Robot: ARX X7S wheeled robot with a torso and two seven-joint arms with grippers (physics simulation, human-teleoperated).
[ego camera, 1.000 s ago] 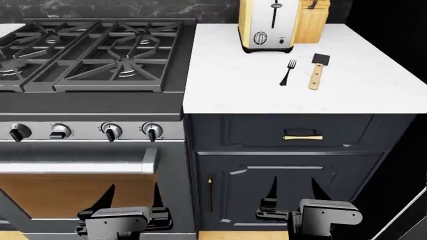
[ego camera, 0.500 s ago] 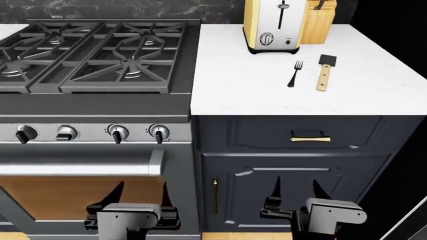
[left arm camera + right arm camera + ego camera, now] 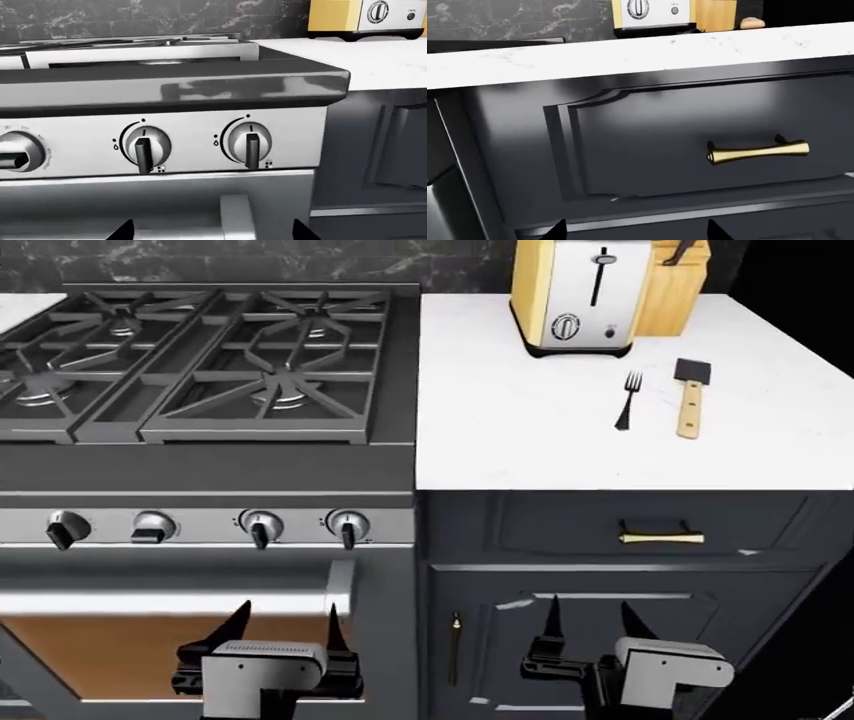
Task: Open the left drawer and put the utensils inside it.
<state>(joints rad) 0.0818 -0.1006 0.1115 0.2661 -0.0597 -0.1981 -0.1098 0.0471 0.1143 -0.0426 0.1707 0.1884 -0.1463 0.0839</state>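
View shifted left since earlier frame. Dark navy panelled left drawer (image 3: 650,525) closed, above right hand (image 3: 587,625); both hands spread wide, empty. Dark 4-tined fork (image 3: 627,400), wooden-handled black spatula (image 3: 689,397) unmoved on white tabletop (image 3: 521,430).

From the head we look down over the stove (image 3: 200,360) and counter (image 3: 534,440). Our left wrist faces the stove knobs (image 3: 143,145) closely; our right wrist faces the drawer (image 3: 647,150). All share the toaster (image 3: 577,300).

1. The whole head view has slid to the right and a bit down.
2. The fork (image 3: 627,400) and spatula (image 3: 689,396) now sit further right.
3. The drawer (image 3: 641,525) handle (image 3: 661,536) shows lower and further right.
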